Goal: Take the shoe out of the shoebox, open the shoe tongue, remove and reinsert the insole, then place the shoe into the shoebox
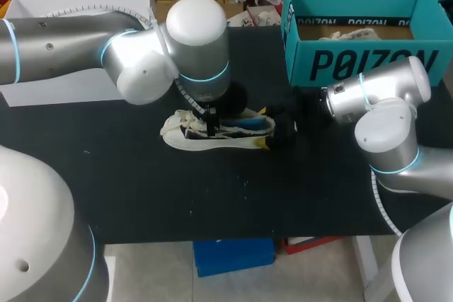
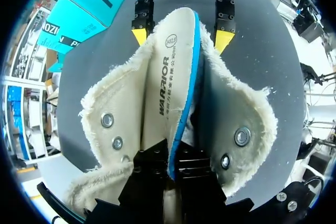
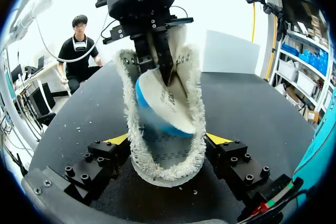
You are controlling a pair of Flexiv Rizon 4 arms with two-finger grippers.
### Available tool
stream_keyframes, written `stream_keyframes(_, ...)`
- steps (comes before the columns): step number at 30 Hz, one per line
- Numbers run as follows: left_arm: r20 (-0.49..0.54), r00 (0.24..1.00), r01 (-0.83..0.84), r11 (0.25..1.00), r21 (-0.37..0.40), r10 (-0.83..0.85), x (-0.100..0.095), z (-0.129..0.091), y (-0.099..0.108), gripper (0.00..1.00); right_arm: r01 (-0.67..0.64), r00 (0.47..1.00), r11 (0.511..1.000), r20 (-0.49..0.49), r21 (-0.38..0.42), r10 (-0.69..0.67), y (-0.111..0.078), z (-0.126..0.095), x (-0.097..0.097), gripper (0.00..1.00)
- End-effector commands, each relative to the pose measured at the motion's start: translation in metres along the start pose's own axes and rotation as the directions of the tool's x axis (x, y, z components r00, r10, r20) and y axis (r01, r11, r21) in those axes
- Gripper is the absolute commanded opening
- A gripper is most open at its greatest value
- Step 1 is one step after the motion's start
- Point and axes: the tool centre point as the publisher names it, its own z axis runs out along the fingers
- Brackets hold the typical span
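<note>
A cream fleecy shoe stands on its sole in the middle of the black table. My left gripper reaches down into its opening. In the left wrist view this gripper is shut on the edge of the white, blue-rimmed insole, which stands partly out of the shoe. My right gripper clasps the shoe's heel end from both sides with its yellow tips. The lifted insole shows there, pinched by the left gripper.
The open teal shoebox stands at the back right, close behind my right arm, with crumpled paper inside. A white flat box lies at the back left. Bare table stretches in front of the shoe.
</note>
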Motion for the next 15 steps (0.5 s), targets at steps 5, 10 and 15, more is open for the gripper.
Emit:
stream_keyframes(5, -0.011, 1.000, -0.026, 0.999, 0.046, 0.027, 0.003, -0.001, -0.009, 0.00, -0.001, 1.000, 1.000, 0.001, 0.002, 0.001, -0.003, -0.001, -0.001, 0.00)
stream_keyframes(10, -0.020, 0.999, -0.034, 0.998, 0.056, 0.035, -0.001, 0.005, -0.019, 0.00, -0.001, 1.000, 1.000, 0.001, 0.002, 0.001, -0.003, -0.001, -0.001, 0.00)
stream_keyframes(15, -0.036, 0.998, -0.048, 0.997, 0.065, 0.050, -0.003, 0.010, -0.027, 0.25, -0.001, 1.000, 1.000, 0.001, 0.002, 0.001, -0.003, -0.001, -0.001, 0.00)
